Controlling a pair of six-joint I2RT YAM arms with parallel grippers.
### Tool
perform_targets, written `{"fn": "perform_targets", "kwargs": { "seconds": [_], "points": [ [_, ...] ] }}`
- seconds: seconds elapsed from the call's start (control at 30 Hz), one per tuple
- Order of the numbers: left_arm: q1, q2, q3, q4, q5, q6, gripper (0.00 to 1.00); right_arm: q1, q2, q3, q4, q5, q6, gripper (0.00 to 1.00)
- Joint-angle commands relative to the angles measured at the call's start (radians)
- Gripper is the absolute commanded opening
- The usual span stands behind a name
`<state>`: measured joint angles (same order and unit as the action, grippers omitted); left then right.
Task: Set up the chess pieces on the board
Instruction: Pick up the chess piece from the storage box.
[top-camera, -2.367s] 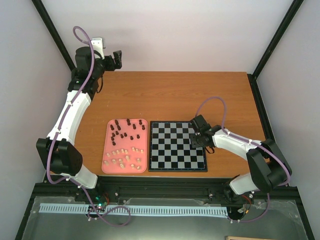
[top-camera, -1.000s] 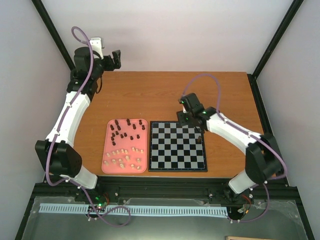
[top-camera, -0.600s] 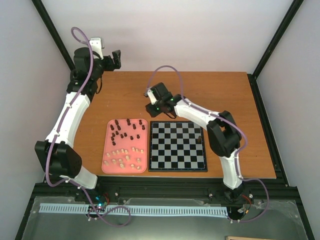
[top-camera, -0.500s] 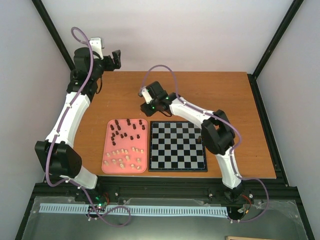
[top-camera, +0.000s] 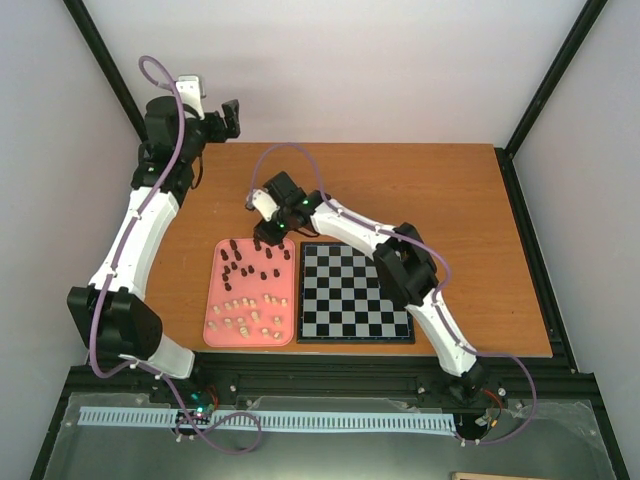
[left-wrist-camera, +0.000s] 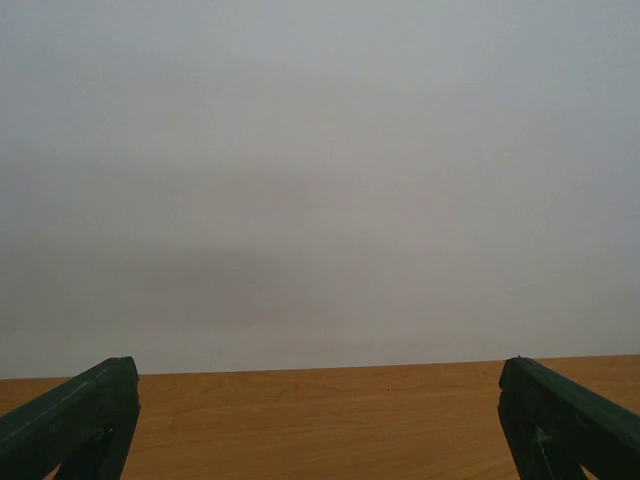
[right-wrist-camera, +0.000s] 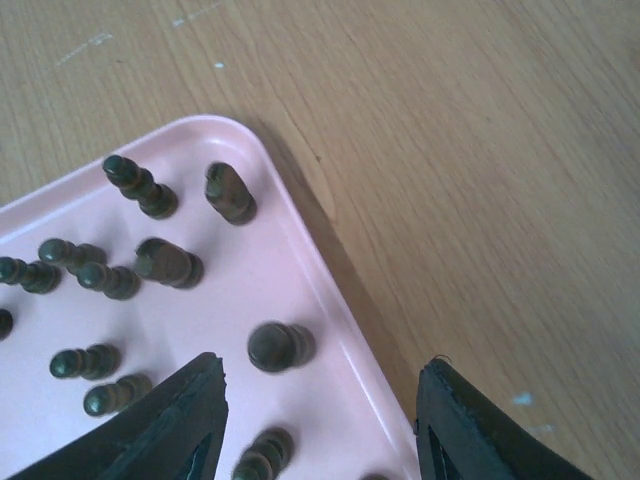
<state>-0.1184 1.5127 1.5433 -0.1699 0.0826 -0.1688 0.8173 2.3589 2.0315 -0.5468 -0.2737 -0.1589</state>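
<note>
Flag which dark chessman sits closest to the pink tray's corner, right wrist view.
The stubby dark brown chessman, right one of the top pair, by the pink plastic tray's rim; its slimmer neighbour stands farther left.

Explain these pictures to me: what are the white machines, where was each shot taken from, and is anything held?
They are two robot arms bolted at the near edge of a brown wooden table. The overhead picture comes from a fixed camera above and behind them; the other two come from a camera on each wrist. On the table lie a pink rounded-corner tray holding tiny dark chess pieces and pale cream chess pieces, and beside it a black-and-grey checked chessboard. The left arm's fingers, raised at the far left, are open and face the wall. The right arm's fingers hover open over the tray's corner near the dark pieces. Nothing is held.
</note>
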Motion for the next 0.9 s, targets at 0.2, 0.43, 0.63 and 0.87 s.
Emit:
{"fn": "perform_targets", "kwargs": {
  "seconds": [0.2,0.43,0.63,0.87],
  "points": [
    [-0.004,-0.032,-0.002,0.038,-0.016,0.015,1.00,0.058,0.111,0.160,-0.083,-0.019,-0.049,0.52],
    [-0.003,-0.032,-0.002,0.039,-0.026,0.017,1.00,0.059,0.143,0.191,-0.094,0.032,-0.037,0.47],
    [-0.004,-0.034,-0.003,0.038,-0.028,0.020,1.00,0.057,0.145,0.190,-0.097,0.075,-0.029,0.42],
    [-0.003,-0.031,-0.002,0.038,-0.034,0.022,1.00,0.057,0.149,0.192,-0.096,0.084,-0.029,0.27]
  ]
}}
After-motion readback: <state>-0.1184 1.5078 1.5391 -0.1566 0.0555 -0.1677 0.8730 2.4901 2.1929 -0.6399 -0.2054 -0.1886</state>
